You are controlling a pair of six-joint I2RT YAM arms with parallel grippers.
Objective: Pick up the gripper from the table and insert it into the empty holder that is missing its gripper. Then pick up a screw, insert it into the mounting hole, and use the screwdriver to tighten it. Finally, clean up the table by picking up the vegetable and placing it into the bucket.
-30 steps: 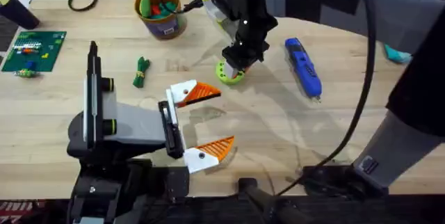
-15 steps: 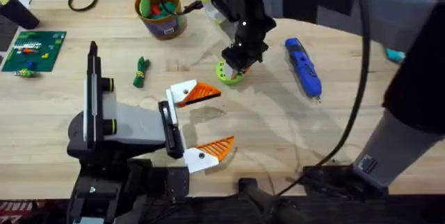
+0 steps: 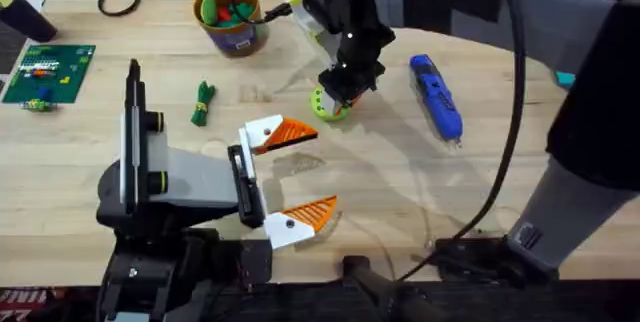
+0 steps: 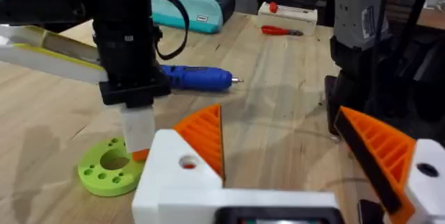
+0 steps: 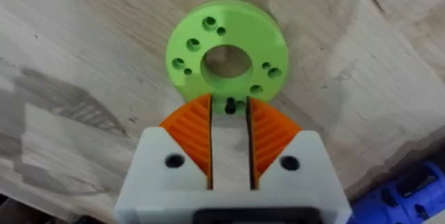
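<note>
Overhead, the right gripper [image 3: 338, 95] is seen lowered onto the lime-green disc [image 3: 331, 109], fingers nearly together around a small dark screw [image 5: 230, 106]. The left gripper [image 3: 290, 177] is held wide apart; the screwdriver [image 3: 436, 96] lies nearby.

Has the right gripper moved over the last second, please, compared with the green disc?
No. The right gripper hangs over the near edge of the green disc just as before, level with the blue screwdriver beside it.
</note>
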